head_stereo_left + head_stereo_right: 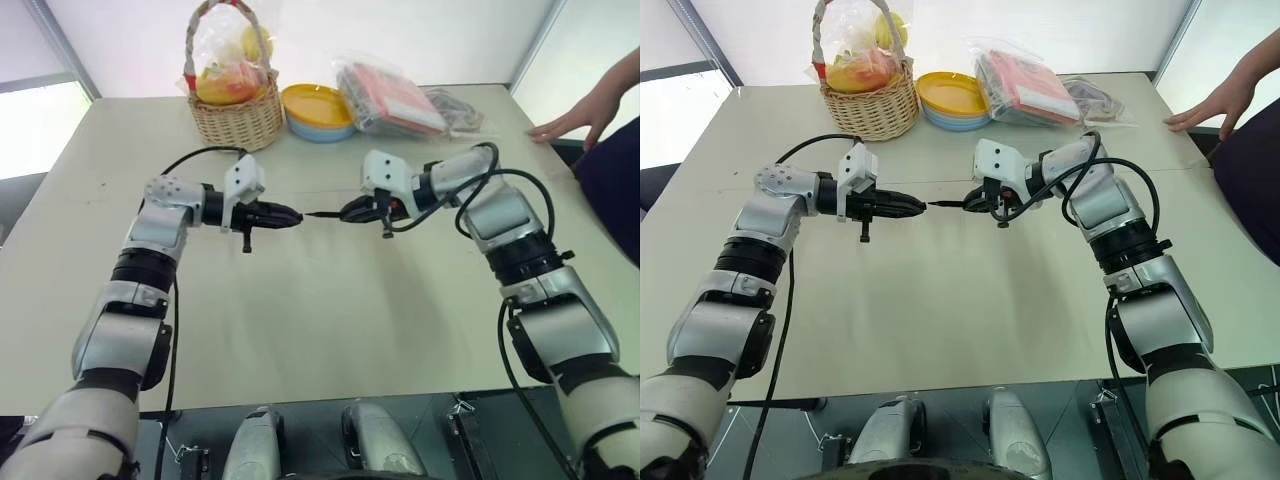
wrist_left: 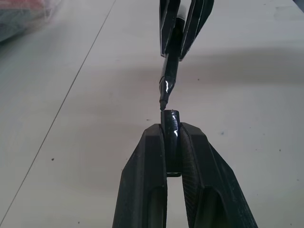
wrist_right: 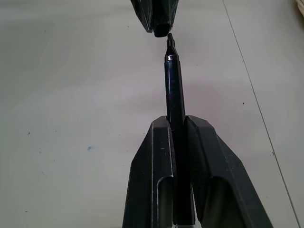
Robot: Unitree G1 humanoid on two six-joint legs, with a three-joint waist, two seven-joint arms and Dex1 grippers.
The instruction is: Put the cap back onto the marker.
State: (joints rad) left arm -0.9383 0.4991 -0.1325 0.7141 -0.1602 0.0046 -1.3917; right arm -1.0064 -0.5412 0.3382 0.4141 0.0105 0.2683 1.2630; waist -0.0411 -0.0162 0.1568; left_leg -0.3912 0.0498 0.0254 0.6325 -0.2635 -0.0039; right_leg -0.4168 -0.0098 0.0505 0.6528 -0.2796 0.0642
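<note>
Now my left jaws (image 1: 292, 215), clamped on the stubby black cap (image 2: 170, 124), face the thin black marker (image 3: 174, 85) tip, pinched in my right jaws (image 1: 345, 212), nearly coaxial, just apart.

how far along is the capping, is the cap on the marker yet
Not yet. Done: the left gripper is shut on the cap and the right gripper is shut on the marker, both lifted above the table. In hand: the marker's tip sits right at the cap's open mouth, nearly aligned. Left: push the tip in and seat the cap.
</note>
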